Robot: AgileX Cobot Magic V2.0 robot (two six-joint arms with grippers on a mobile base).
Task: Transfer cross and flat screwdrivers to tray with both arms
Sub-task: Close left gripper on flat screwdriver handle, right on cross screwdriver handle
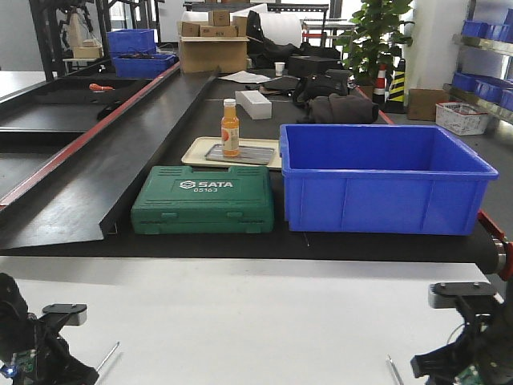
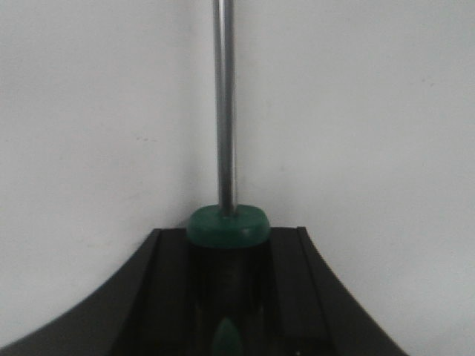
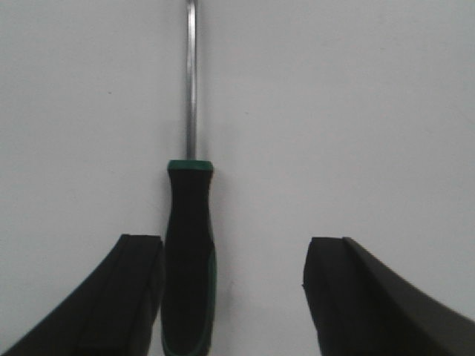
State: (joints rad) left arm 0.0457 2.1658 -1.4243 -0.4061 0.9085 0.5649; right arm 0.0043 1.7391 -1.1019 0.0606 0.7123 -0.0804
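In the left wrist view my left gripper (image 2: 226,241) is shut on the black-and-green handle of one screwdriver (image 2: 225,111). Its steel shaft points straight ahead over the white table. The right wrist view shows my right gripper (image 3: 234,256) open, with the other screwdriver (image 3: 189,245) lying on the table between its fingers. That handle rests close against the left finger (image 3: 137,289), and a wide gap separates it from the right one. From the front, both grippers (image 1: 64,353) (image 1: 445,333) sit at the near table edge and the two shafts (image 1: 108,357) (image 1: 393,370) poke out. The tray is in view.
Beyond the white table (image 1: 256,321) runs a black bench holding a green SATA case (image 1: 204,200), a deep blue bin (image 1: 385,180), and a cream tray (image 1: 196,152) with an orange bottle (image 1: 230,128). Boxes and more blue bins stand further back.
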